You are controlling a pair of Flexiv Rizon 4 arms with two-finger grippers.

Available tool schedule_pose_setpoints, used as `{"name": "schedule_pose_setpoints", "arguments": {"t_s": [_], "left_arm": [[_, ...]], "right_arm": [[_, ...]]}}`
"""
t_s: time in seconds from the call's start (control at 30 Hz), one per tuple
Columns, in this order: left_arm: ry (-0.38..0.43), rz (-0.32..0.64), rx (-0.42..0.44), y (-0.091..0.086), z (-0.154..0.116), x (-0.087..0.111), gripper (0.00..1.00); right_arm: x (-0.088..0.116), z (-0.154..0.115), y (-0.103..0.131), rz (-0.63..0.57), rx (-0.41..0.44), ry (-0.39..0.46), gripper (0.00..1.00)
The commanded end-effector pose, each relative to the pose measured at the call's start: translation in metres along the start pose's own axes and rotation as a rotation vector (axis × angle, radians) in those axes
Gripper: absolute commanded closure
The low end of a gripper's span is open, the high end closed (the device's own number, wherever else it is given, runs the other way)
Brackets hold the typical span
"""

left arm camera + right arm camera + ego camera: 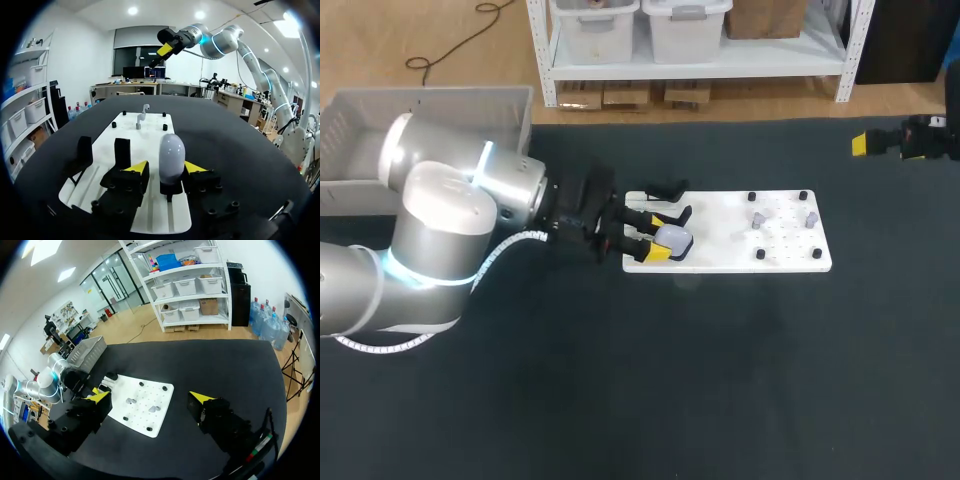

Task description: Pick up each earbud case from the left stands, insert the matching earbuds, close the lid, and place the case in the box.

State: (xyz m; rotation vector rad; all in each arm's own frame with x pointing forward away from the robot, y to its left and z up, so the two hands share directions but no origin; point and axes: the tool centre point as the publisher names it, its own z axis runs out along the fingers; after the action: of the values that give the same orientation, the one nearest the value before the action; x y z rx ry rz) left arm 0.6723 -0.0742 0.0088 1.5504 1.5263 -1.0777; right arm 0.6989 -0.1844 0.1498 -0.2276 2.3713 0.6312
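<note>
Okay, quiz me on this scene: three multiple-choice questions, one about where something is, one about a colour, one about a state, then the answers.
1. Where is the earbud case relative to the left end effector?
A) far off to its side
B) between its fingers
C) behind it

2. What colour is the board under the case?
A) white
B) red
C) green

3. How is the right end effector?
A) shut on an earbud
B) shut on the case
C) open, holding nothing

Answers:
1 B: the left wrist view shows the case upright between the two yellow tips.
2 A: the board is plain white against the dark table.
3 C: its fingers stand wide apart with nothing between them.
</note>
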Motion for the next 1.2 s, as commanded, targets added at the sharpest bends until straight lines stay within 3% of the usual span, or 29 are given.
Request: {"name": "schedule_pose_setpoints", "arguments": {"t_s": [0.03,0.33,0.6,1.2], "left_arm": [[-0.002,0.002,-0.011,-0.0004,0.0012,0.0009,0.63],[-0.008,0.008,-0.02,0.0002,0.0006,-0.0035,0.62],[-0.009,0.01,-0.013,-0.0024,0.0,-0.0044,0.47],[-0.007,0.008,-0.015,-0.0031,0.002,-0.0023,0.58]], "right_arm": [[-0.0002,-0.0001,-0.0003,0.0,-0.001,0.001,0.0],[-0.0002,-0.0001,-0.0003,0.0,-0.001,0.001,0.0],[-0.0002,-0.0001,-0.0003,0.0,-0.001,0.001,0.0],[-0.0002,-0.0001,-0.0003,0.0,-0.001,0.001,0.0]]}}
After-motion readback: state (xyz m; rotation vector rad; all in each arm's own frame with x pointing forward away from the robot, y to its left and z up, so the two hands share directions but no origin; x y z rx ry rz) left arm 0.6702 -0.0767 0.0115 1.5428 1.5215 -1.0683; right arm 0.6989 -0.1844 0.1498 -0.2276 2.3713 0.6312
